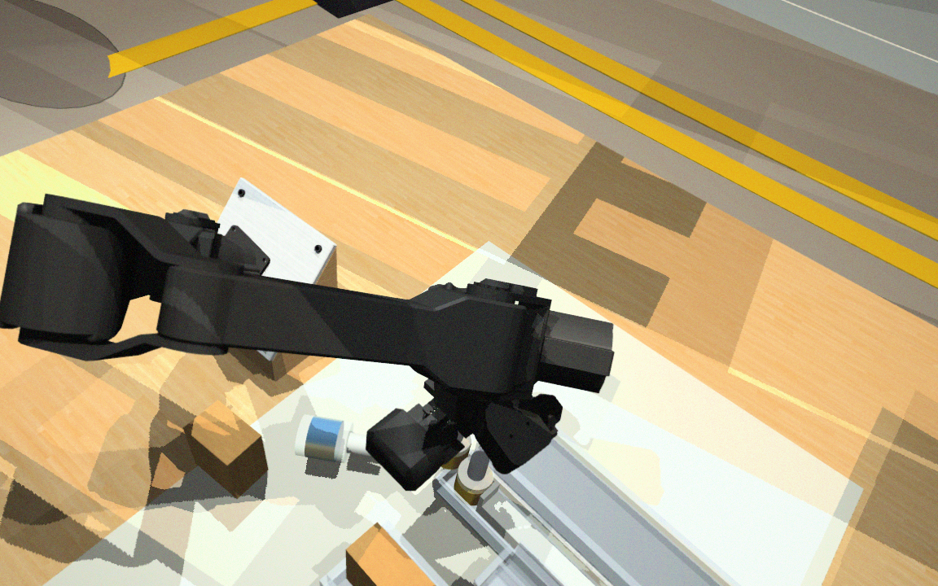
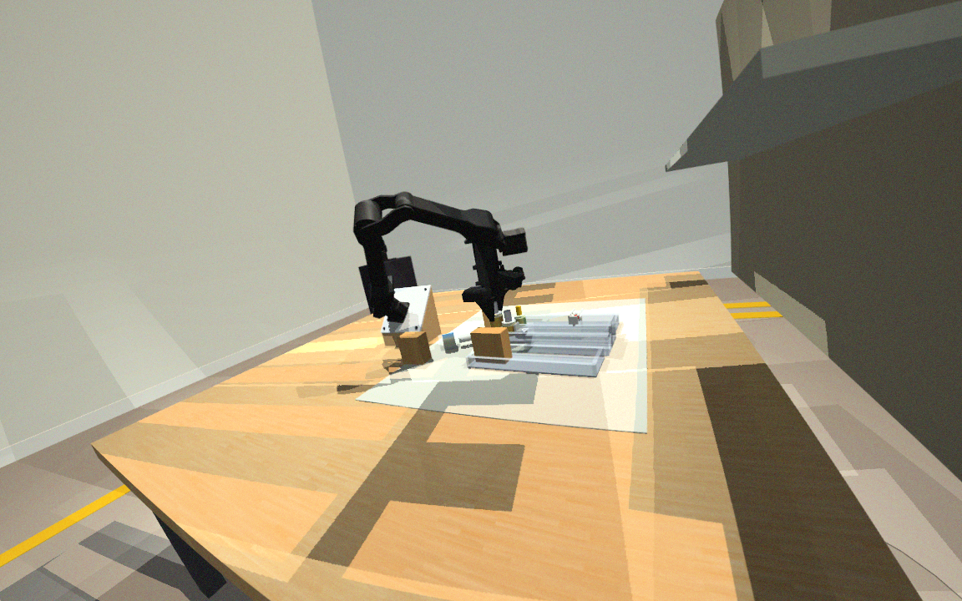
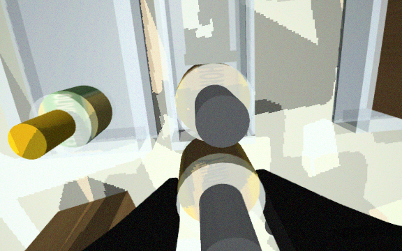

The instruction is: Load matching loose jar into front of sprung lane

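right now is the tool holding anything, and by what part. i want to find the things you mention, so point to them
Yes, an amber jar with a grey top (image 3: 218, 195); the tool (image 3: 217, 182) grips it by opposite sides, around the wide body or collar below the grey top, exact height unclear.

The black six-joint arm (image 2: 436, 213) arches over the wooden table (image 2: 245, 448), its gripper (image 2: 495, 307) (small from here) pointing down near the clear lanes (image 2: 559, 366).
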### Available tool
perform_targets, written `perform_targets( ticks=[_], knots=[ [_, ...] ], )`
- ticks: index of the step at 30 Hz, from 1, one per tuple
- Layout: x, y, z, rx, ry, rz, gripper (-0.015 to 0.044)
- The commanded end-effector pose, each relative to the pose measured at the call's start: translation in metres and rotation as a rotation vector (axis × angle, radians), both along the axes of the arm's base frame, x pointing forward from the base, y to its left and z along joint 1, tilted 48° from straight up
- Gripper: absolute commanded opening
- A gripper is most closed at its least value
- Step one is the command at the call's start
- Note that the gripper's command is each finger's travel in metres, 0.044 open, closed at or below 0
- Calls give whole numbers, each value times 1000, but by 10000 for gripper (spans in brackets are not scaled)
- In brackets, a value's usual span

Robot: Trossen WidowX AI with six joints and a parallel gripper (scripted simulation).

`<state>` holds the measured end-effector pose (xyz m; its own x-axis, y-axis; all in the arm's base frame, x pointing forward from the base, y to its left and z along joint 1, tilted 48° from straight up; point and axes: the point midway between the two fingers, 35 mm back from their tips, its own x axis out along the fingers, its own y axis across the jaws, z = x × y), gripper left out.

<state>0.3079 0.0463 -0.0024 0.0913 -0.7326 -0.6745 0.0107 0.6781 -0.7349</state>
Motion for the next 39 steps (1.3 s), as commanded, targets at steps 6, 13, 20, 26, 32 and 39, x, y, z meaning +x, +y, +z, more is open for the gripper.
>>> perform_targets(
  ticks=[6,13,20,26,32,39],
  knots=[
    [10,1,3,1,-20,5,0],
    [12,1,3,1,-20,5,0],
    [15,1,4,1,-20,5,0],
    [17,1,4,0,-20,5,0],
    [19,1,5,0,-21,5,0],
    [22,2,6,0,-21,5,0]
  ],
)
